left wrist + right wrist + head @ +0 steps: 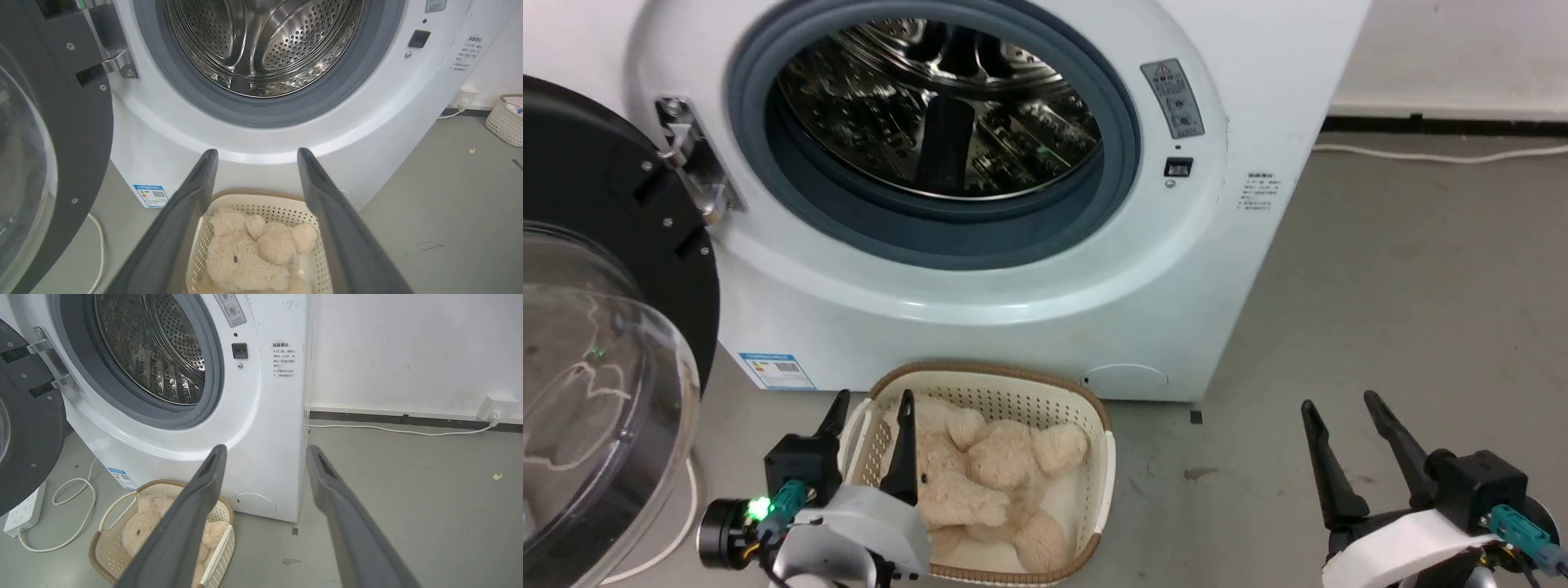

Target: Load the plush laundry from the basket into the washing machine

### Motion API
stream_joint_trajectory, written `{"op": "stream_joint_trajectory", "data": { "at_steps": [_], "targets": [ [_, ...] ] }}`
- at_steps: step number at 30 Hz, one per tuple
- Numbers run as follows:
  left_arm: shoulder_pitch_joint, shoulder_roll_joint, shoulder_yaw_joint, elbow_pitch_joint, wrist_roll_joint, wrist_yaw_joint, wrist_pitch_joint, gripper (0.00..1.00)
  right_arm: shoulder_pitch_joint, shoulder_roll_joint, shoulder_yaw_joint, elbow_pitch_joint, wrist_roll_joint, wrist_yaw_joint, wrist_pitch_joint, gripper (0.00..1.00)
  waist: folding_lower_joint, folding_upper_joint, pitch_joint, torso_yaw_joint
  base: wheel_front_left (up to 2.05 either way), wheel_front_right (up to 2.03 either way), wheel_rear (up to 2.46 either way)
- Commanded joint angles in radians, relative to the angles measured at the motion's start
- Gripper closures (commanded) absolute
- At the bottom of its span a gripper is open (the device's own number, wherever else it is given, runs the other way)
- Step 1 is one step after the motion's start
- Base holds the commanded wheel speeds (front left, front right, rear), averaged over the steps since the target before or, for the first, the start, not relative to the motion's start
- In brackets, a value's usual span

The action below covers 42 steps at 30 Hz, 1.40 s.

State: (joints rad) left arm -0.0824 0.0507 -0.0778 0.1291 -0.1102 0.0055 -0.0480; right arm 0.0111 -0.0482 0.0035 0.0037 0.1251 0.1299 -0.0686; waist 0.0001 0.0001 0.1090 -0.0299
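- Door: swung wide open at the far left, black frame with a clear dome bulging toward the near side.
- Power strip: white, on the floor below the door, with a looped white cord.
- Left gripper: fingers spread wide, nothing between them. It sits at the basket's left edge. In the head view one finger lies outside the left wall and the other over the inside, beside the plush's head. I cannot tell whether it touches.
- Left gripper in its wrist view: the plush shows in the gap between the fingers.
- Basket: on the floor, just in front of the washer's base, below the drum opening.
- Plush: lying inside the basket with limbs sprawled and one dark eye showing.
- Washer: white, grey seal around the opening. The drum is bare steel.
- Right gripper: fingers apart, holding nothing, above bare floor, well to the right of the basket and washer.
- Wall socket: far right, with a white cable running along the floor to the washer.
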Motion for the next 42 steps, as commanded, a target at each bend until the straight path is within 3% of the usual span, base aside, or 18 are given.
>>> {"op": "stream_joint_trajectory", "data": {
  "at_steps": [1, 28, 42],
  "targets": [
    [-0.039, 0.005, -0.013, 0.034, -0.015, -0.01, 0.002, 0.0, -0.024, -0.001, -0.002, -0.008, 0.019, 0.0, -0.014, 0.0, -0.0001, -0.0001, 0.03, -0.014, 0.0, 0.0, 0.0],
    [-0.36, 0.038, -0.133, 0.393, -0.071, -0.017, 0.145, 0.0, -0.091, -0.001, -0.013, -0.06, 0.168, 0.0, -0.074, 0.0, -0.0001, -0.0001, 0.327, -0.093, 0.0, 0.0, 0.0],
    [-0.518, 0.084, -0.156, 0.544, -0.106, 0.069, 0.204, 0.0, -0.108, -0.001, -0.008, -0.111, 0.246, 0.001, -0.103, 0.0, -0.0001, -0.0001, 0.498, -0.124, 0.0, 0.0, 0.0]
  ]
}}
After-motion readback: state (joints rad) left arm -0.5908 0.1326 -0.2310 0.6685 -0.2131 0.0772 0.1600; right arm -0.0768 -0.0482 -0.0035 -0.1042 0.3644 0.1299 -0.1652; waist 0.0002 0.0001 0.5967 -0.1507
